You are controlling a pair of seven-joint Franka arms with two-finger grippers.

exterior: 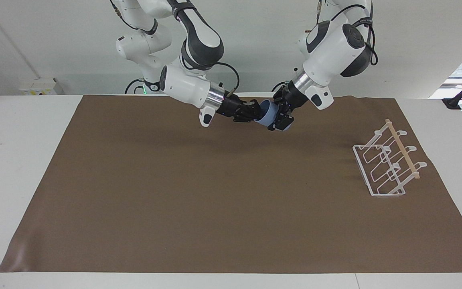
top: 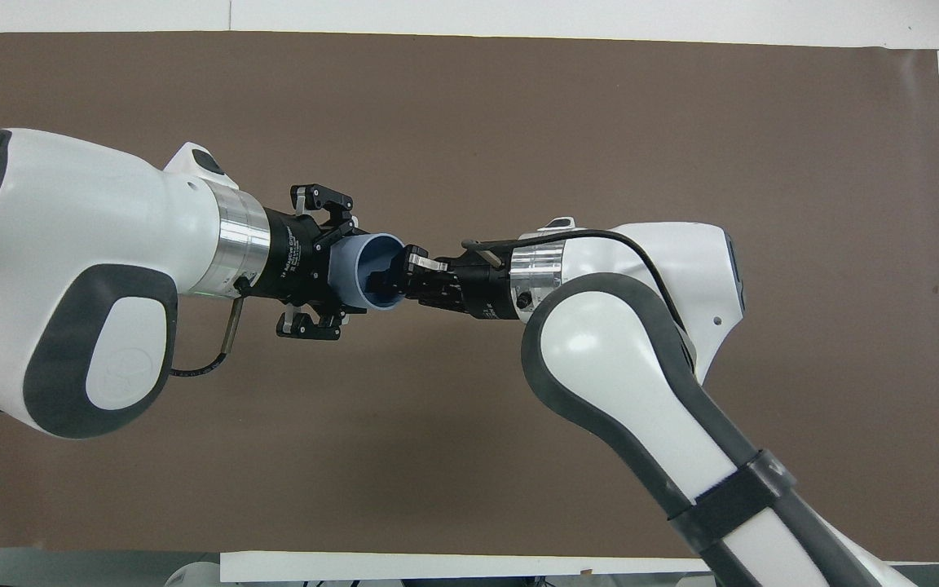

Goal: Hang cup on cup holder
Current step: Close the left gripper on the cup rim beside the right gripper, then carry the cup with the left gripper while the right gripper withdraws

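Note:
The light-blue cup [exterior: 266, 115] hangs on its side in the air over the brown mat's edge nearest the robots, mouth toward the right arm. It also shows in the overhead view [top: 353, 271]. My right gripper [exterior: 255, 112] [top: 396, 273] is shut on the cup's rim, one finger inside the mouth. My left gripper [exterior: 280, 117] [top: 343, 269] is closed on the cup, its fingers either side of the closed end. The white wire cup holder [exterior: 387, 164] with its wooden rod stands on the mat toward the left arm's end of the table. In the overhead view the left arm hides it.
A brown mat [exterior: 215, 200] covers most of the white table [exterior: 14, 160]. Nothing else lies on the mat. Both arms meet above its edge nearest the robots.

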